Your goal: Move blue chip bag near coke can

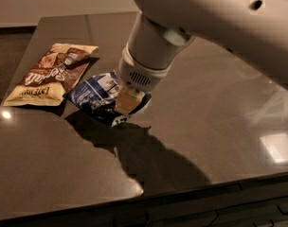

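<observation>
End effector [128,101] on blue chip bag [94,94]

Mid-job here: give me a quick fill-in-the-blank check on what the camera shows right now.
1. The pincer is closed on the blue chip bag, not the ____ snack bag beside it.
2. The coke can is out of ____.
3. The arm casts a dark ____ on the table in front of the blue chip bag.

Missing words: brown; view; shadow.
</observation>
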You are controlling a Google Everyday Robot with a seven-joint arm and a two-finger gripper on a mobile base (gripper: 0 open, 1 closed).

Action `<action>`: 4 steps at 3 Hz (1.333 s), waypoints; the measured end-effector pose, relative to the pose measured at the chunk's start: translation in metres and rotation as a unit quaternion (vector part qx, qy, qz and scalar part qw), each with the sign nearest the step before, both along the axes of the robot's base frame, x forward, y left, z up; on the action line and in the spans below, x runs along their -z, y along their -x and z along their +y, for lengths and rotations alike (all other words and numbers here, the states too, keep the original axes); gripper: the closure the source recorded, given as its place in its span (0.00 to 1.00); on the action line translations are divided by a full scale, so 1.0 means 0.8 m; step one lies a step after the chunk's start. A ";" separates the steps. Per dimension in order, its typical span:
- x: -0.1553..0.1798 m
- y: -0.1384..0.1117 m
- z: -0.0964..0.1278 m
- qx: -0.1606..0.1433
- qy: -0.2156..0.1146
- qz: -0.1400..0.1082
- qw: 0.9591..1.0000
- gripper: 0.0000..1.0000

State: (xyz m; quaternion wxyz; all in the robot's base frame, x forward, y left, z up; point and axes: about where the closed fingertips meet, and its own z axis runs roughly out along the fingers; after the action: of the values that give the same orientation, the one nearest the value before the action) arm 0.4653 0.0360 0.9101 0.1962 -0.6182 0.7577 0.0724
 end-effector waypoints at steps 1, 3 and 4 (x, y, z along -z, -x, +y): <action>-0.013 -0.039 -0.018 0.033 0.002 -0.010 0.999 1.00; -0.003 -0.119 -0.050 0.095 0.023 -0.014 0.995 1.00; 0.005 -0.147 -0.069 0.121 0.029 -0.013 0.992 1.00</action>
State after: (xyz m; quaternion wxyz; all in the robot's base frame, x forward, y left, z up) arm 0.5827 -0.0191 0.9059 0.1958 -0.5280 0.8261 0.0183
